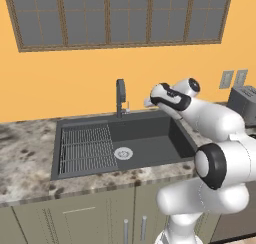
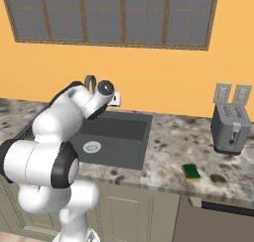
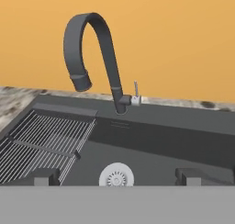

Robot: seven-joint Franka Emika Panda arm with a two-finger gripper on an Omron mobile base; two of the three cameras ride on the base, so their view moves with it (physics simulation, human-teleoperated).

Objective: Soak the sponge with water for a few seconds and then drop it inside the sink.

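The sponge (image 2: 191, 172), green on top with a yellow layer, lies on the speckled counter right of the sink (image 2: 124, 137), near the front edge. My gripper (image 3: 118, 176) hangs open over the dark basin (image 3: 183, 140), with nothing between its fingertips (image 3: 43, 176). It faces the dark arched faucet (image 3: 105, 48), with the round silver drain (image 3: 116, 170) below. In the left base view the gripper (image 1: 148, 103) is just right of the faucet (image 1: 120, 95), above the sink (image 1: 150, 138). The sponge is far to the gripper's right. The water is out of view.
A wire grid rack (image 1: 86, 148) fills the basin's left half. A small silver lever (image 3: 136, 92) stands at the faucet's base. A grey toaster (image 2: 230, 127) sits at the back right of the counter under two wall outlets (image 2: 232, 93). Cabinet doors (image 1: 100, 218) run below the counter.
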